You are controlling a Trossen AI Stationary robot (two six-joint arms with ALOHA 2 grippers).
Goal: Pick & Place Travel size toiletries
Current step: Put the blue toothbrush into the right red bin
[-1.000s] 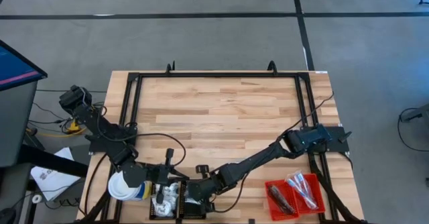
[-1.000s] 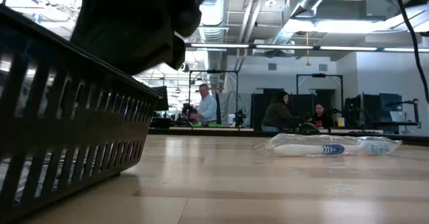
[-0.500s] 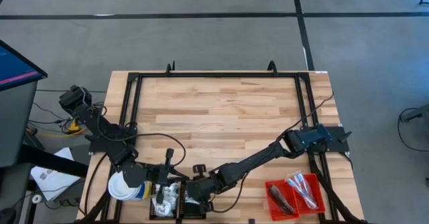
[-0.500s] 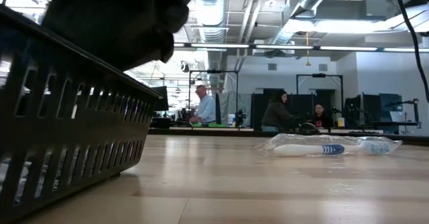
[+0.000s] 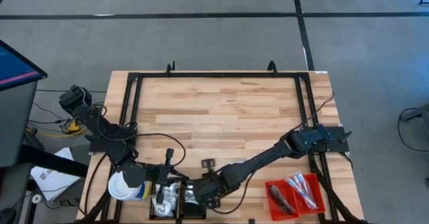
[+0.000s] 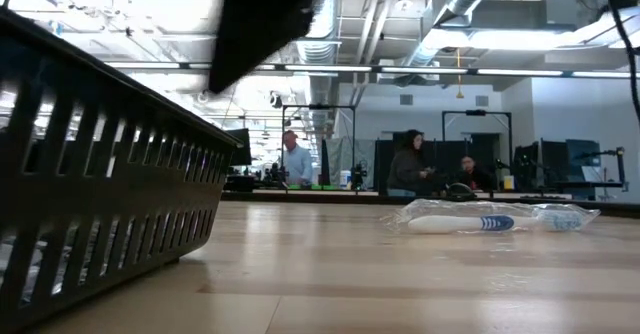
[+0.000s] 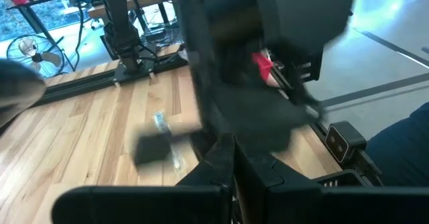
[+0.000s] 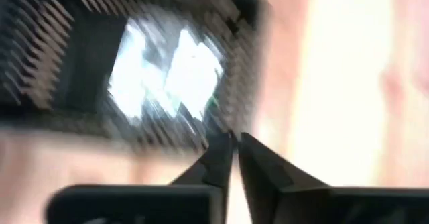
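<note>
Right gripper (image 8: 234, 158), fingers nearly together and empty, sits at the black ribbed plastic basket's (image 5: 167, 212) right edge; white puffy packets (image 5: 169, 196) lie inside. Lift clear before swinging toward remaining toiletries. Left gripper (image 7: 232, 177) closed beside basket.

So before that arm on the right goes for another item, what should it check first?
1. Right gripper empty: ok, fingers nearly together with nothing between them.
2. Right gripper clear of the black basket: ok, it sits at the basket's right edge, over the table.
3. White packets inside the black basket: ok, they lie within its walls.
4. Items left in the red tray: ok, a dark bar and wrapped sticks lie there.
5. Left gripper out of the way: cannot tell, it is shut and close to the basket.
6. Wrapped stick loose on the table: not ok, it lies outside either container.
</note>
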